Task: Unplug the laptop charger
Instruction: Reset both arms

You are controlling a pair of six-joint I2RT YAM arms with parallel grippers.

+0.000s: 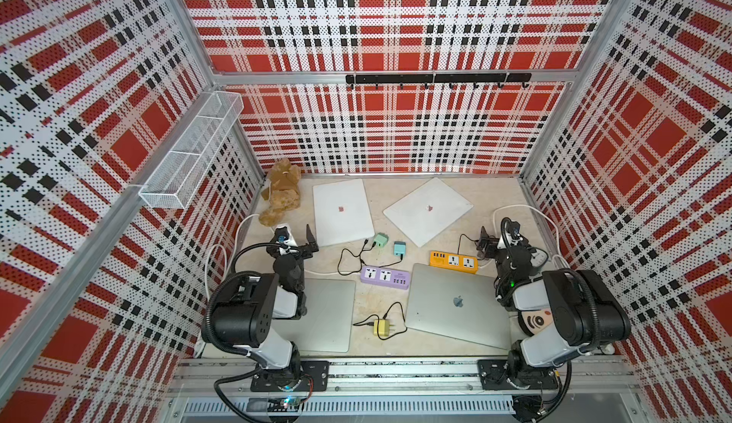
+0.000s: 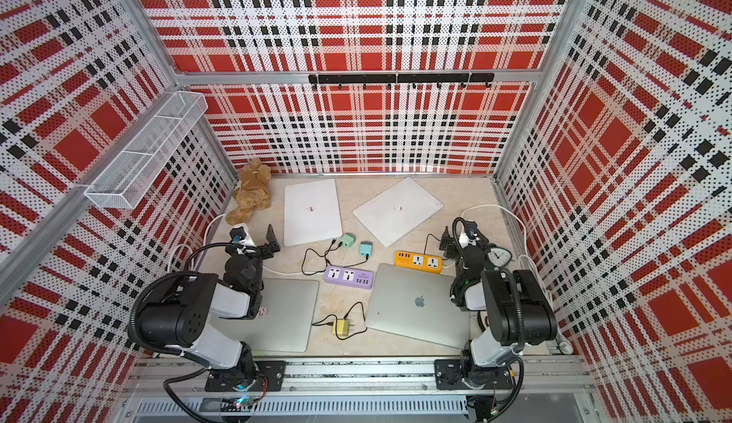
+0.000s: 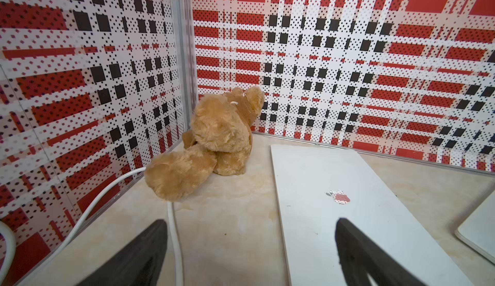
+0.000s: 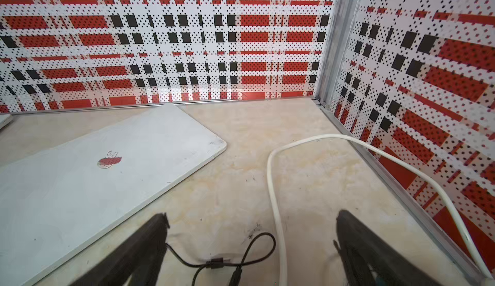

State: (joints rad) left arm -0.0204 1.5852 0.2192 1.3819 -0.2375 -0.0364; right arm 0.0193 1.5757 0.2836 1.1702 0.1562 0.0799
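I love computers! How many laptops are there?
4. Back: a white laptop beside the teddy, a tilted white laptop. Front: a grey laptop partly under the left arm, a second grey laptop by the right arm.

Blk/wht arms [image 1: 241, 314], ribbed blk cables [image 1: 206, 322]

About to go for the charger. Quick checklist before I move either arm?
1. Left gripper open, empty: ok.
2. Right gripper open, empty: ok.
3. Green charger in view, unobstructed: ok.
4. Anything plugged into white laptop: cannot tell.
5. Purple power strip sockets empty: ok.
6. White cable clear of right gripper: not ok, it runs between the fingers in the wrist view; possible snag.
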